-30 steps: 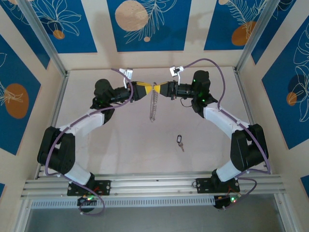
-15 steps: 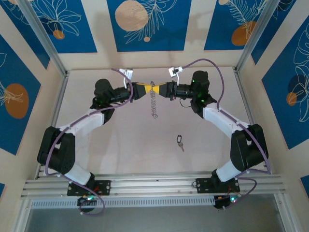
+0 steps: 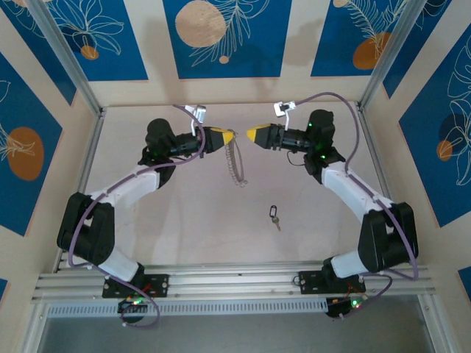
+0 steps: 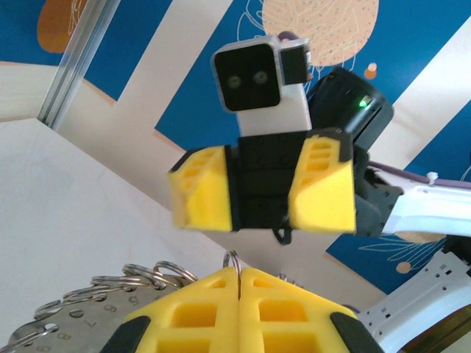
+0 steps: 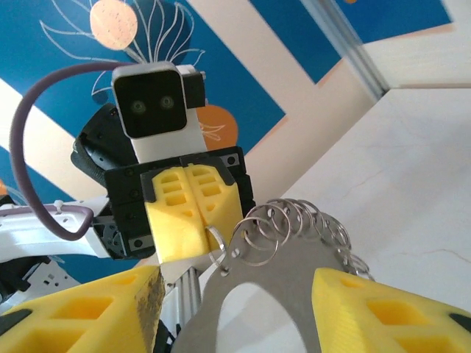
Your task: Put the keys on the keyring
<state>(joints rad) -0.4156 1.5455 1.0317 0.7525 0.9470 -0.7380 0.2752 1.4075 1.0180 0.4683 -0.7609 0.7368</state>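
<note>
The keyring (image 3: 235, 165), a silvery flat loop edged with several small split rings, hangs above the table from my left gripper (image 3: 232, 137). In the left wrist view that gripper (image 4: 239, 273) is shut on one small ring (image 4: 233, 259), with the keyring's plate (image 4: 70, 327) at lower left. My right gripper (image 3: 251, 133) stands open just right of it, holding nothing. In the right wrist view its fingers (image 5: 88, 309) flank the keyring (image 5: 294, 268) without touching it. The keys (image 3: 274, 215), one tiny dark tag with a short metal tip, lie on the table nearer the arms' bases.
The white table (image 3: 184, 213) is walled by blue-patterned panels, with aluminium posts at the back corners (image 3: 81, 81). A metal rail (image 3: 235, 283) runs along the near edge by the arm bases.
My left gripper has closed on the keyring's small ring. My right gripper has opened, let the keyring go and drawn back to the right. The keyring now hangs from the left gripper alone.
</note>
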